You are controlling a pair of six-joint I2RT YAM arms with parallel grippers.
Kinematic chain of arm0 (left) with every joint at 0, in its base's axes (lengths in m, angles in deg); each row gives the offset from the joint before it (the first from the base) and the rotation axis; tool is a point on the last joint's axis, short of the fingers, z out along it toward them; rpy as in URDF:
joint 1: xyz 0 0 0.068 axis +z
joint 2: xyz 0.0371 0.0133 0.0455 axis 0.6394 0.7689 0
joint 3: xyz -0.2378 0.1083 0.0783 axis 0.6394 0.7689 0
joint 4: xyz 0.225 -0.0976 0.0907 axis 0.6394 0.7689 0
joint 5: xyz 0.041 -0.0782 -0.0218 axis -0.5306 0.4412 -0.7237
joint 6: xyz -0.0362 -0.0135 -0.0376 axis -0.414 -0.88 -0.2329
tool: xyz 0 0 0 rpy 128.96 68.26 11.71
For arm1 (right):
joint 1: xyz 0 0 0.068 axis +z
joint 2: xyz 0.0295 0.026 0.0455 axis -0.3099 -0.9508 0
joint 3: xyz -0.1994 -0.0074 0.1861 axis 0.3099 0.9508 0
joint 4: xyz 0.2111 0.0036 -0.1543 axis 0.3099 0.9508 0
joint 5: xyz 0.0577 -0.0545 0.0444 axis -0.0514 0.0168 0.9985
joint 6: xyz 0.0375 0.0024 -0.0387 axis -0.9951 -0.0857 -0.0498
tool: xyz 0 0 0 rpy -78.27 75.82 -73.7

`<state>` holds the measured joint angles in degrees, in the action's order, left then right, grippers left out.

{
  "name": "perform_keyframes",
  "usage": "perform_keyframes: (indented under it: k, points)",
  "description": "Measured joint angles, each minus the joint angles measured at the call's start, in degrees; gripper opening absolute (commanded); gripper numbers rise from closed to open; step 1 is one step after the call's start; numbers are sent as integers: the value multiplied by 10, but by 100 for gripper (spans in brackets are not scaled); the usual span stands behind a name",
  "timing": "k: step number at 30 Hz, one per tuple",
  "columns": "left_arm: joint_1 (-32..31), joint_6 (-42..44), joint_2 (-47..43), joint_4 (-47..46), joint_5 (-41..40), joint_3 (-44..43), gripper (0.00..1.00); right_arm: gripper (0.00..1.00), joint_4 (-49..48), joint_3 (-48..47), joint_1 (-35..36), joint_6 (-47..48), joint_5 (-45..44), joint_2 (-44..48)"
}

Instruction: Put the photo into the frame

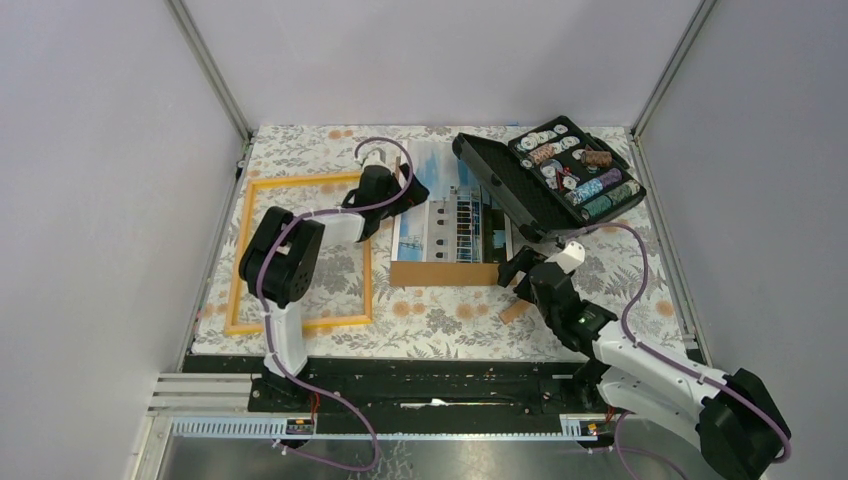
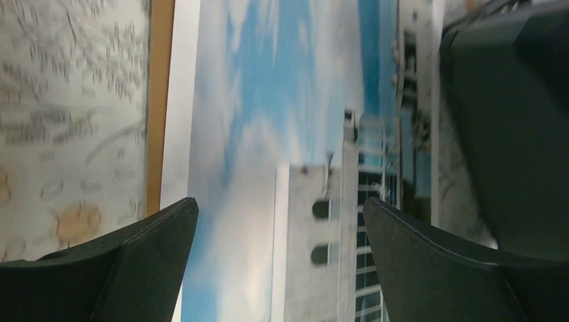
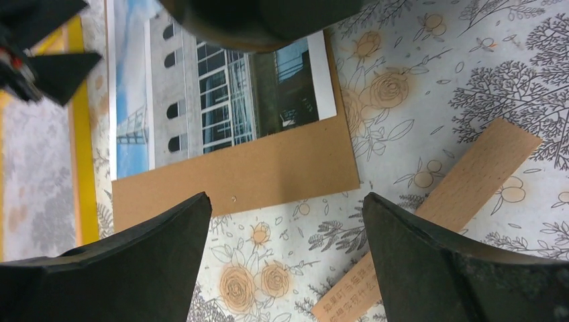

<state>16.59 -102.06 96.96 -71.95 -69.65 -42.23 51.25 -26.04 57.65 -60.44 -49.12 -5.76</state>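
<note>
The photo (image 1: 452,210), a white building against blue sky, lies face up on a brown backing board (image 1: 445,273) at mid-table. To its left the orange-yellow frame (image 1: 300,181) lies flat and holds nothing. My left gripper (image 1: 410,190) hovers open over the photo's left part; in the left wrist view the print (image 2: 268,134) fills the space between the spread fingers (image 2: 154,255). My right gripper (image 1: 517,268) is open beside the board's near right corner. The right wrist view shows floral cloth between its fingers, with the board (image 3: 268,168) and photo (image 3: 201,87) just beyond.
An open black case of chips (image 1: 555,180) stands at the back right, its lid close to the photo's right edge (image 2: 510,134). A pale wooden strip (image 1: 515,312) (image 3: 470,181) lies on the floral cloth by my right gripper. White walls enclose the table.
</note>
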Motion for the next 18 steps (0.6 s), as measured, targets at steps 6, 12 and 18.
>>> perform_keyframes:
  k: [6,12,18]
  points:
    - [-17,4,-57,21,38,73,98,77,-88,40,-46,-15,14,-21]
    - [-22,0,-104,42,44,106,99,76,-179,64,-102,-41,55,-114]
    - [-23,-27,-118,74,39,131,98,68,-268,65,-120,-61,93,-204]
